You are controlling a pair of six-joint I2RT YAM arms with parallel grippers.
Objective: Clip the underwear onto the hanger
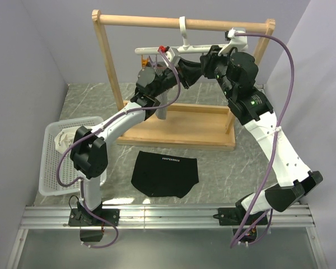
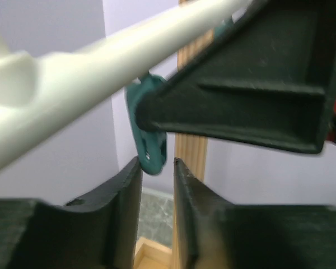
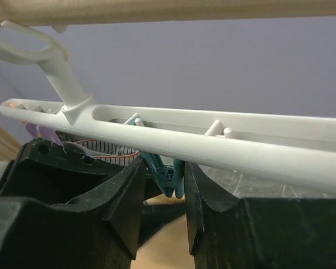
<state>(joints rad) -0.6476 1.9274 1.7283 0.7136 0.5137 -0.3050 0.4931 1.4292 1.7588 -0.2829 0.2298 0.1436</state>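
Note:
The black underwear [image 1: 164,174] lies flat on the table in front of the rack, away from both grippers. The white hanger [image 1: 201,48] hangs by its hook from the rack's top bar; it also shows in the left wrist view [image 2: 73,84] and the right wrist view [image 3: 213,147]. My right gripper [image 3: 164,185] is up under the hanger bar, jaws narrowly open on either side of a hanging teal clip [image 3: 167,172]. My left gripper [image 2: 155,168] is raised beside it, narrowly open and empty, its tips just below the same teal clip. An orange clip [image 1: 163,49] sits near the hanger's left end.
The wooden frame rack [image 1: 185,23] stands on its base board [image 1: 179,130] mid-table. A grey striped garment [image 1: 161,109] hangs from the hanger behind my left arm. A white basket [image 1: 50,168] with a cream cloth [image 1: 64,137] sits at the left. Walls close in on both sides.

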